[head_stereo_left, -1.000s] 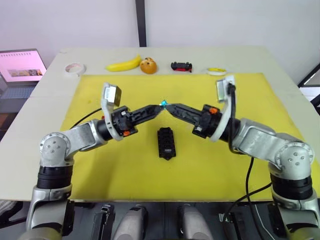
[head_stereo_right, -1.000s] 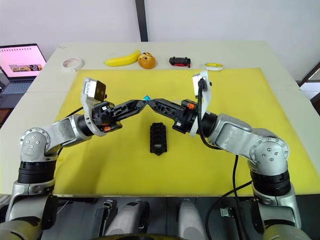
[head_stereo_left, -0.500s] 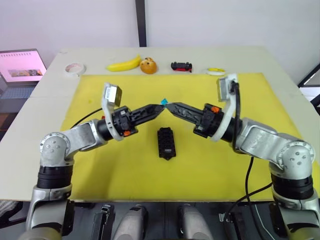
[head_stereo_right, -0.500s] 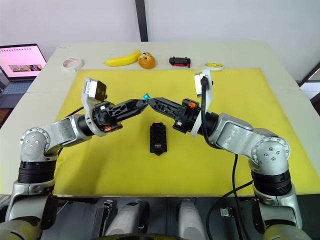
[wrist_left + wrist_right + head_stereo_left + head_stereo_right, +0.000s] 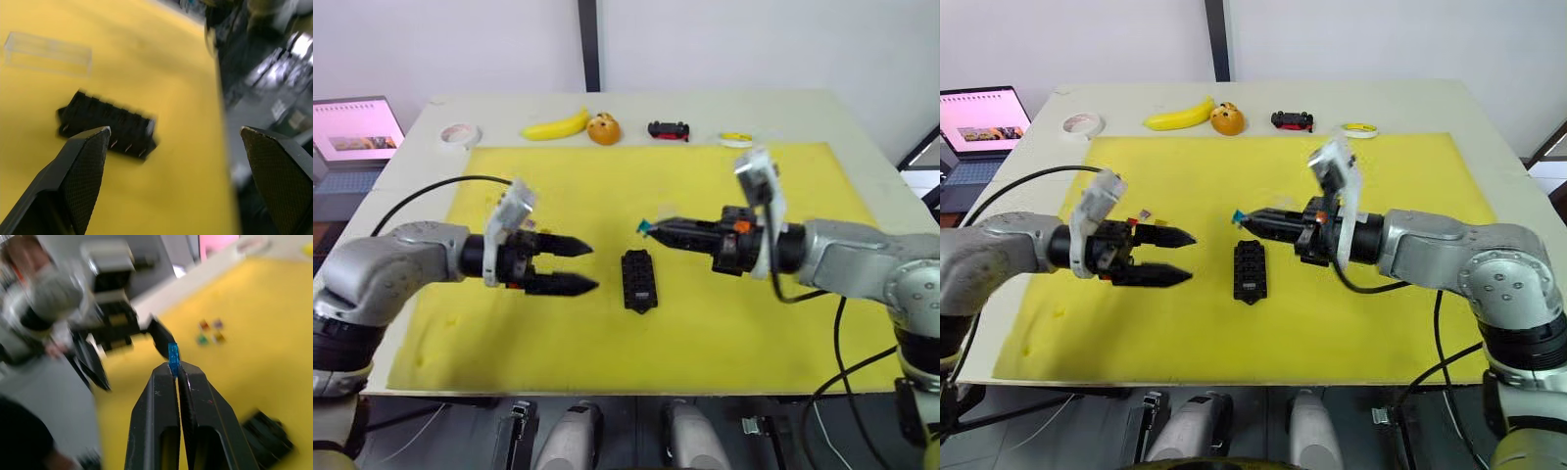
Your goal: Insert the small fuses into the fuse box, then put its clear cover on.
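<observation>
The black fuse box (image 5: 638, 280) lies in the middle of the yellow mat (image 5: 705, 333). My right gripper (image 5: 653, 228) is shut on a small blue fuse (image 5: 644, 228), which sticks out past its tips (image 5: 173, 352) just above the box's far end. To the left of the box, my left gripper (image 5: 592, 266) is open with nothing between its fingers (image 5: 88, 161). It points at the box (image 5: 107, 125) from the side. The clear cover (image 5: 48, 53) lies on the mat beyond the box. Several loose small fuses (image 5: 209, 331) lie together on the mat near the left gripper.
Along the table's far edge stand a roll of tape (image 5: 460, 134), a banana (image 5: 556, 125), a small orange thing (image 5: 604, 128), a black-and-red toy car (image 5: 668, 129) and a yellow tape roll (image 5: 737, 139). A laptop (image 5: 352, 132) sits at the far left.
The left gripper has opened, let go of the blue fuse and drawn back to the left. The right gripper keeps the fuse and has turned lower, towards the box.
</observation>
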You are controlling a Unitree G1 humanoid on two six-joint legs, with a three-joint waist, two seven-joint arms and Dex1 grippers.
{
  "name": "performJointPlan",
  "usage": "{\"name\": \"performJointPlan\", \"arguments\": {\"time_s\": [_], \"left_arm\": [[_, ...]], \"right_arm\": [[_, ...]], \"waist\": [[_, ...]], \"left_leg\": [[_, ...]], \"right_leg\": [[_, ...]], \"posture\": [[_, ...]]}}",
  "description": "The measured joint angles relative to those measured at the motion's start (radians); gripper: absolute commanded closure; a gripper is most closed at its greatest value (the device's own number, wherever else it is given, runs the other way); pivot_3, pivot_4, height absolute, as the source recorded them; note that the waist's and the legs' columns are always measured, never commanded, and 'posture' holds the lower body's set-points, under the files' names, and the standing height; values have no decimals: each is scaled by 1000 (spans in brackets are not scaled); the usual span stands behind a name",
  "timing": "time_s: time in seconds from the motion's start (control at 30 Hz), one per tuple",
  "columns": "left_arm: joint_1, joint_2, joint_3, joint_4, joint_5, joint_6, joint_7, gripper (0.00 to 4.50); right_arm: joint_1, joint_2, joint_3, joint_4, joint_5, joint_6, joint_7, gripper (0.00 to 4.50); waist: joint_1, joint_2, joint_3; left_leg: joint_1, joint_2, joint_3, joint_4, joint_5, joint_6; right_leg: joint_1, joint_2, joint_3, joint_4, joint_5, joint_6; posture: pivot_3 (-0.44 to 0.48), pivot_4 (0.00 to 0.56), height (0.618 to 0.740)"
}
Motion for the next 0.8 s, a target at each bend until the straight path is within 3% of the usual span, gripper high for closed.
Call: {"name": "performJointPlan", "arguments": {"time_s": [0.1,0.3,0.8], "left_arm": [[3,-63,-39,24,152,-150,-35,41],[35,-143,-91,45,325,-309,-60,41],[32,-245,-99,90,482,-368,-41,41]], "right_arm": [[-8,-29,119,-27,-243,-76,154,4500],[-8,-30,273,-22,-601,-235,348,4500],[-9,50,330,102,-930,-384,570,4500]], "waist": [[3,0,0],[2,0,0],[2,0,0]], "left_leg": [[-1,0,0,1,-2,4],[-2,0,0,3,-3,6],[-2,0,-1,6,-3,5]], "right_leg": [[-1,-1,0,0,0,0],[-1,-1,0,1,0,0],[-1,-1,-1,3,0,0]], "posture": [[0,150,740],[0,150,740],[0,150,740]]}}
